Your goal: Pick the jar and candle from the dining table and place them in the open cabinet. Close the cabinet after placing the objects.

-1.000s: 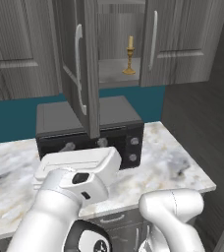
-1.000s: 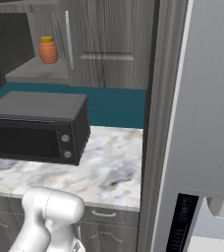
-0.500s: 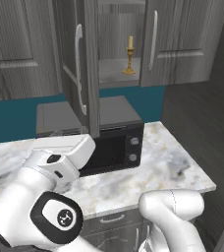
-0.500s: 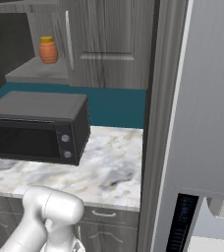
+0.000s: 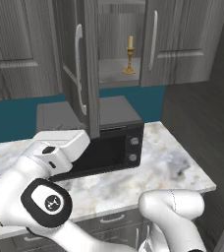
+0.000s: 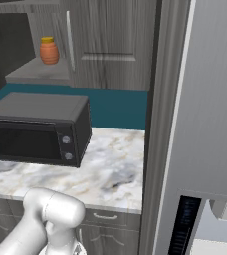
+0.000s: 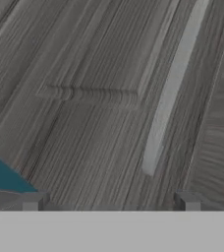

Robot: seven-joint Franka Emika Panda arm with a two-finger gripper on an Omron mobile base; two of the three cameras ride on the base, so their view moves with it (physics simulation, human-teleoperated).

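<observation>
Up high, candle (image 5: 129, 55) on open cabinet (image 5: 115, 72) shelf, end effector (image 7: 109, 201) spread wide

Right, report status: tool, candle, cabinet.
Tool open, empty, facing a grey cabinet front. Candle upright on the shelf inside the cabinet, door open. Microwave sits below.

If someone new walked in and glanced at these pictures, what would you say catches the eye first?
Probably the candle, standing upright on the grey shelf of the open cabinet above the black microwave. Next, the big white arm filling the lower left of the left base view. In the hand view, the open gripper faces a grey door with a silver bar handle.
</observation>
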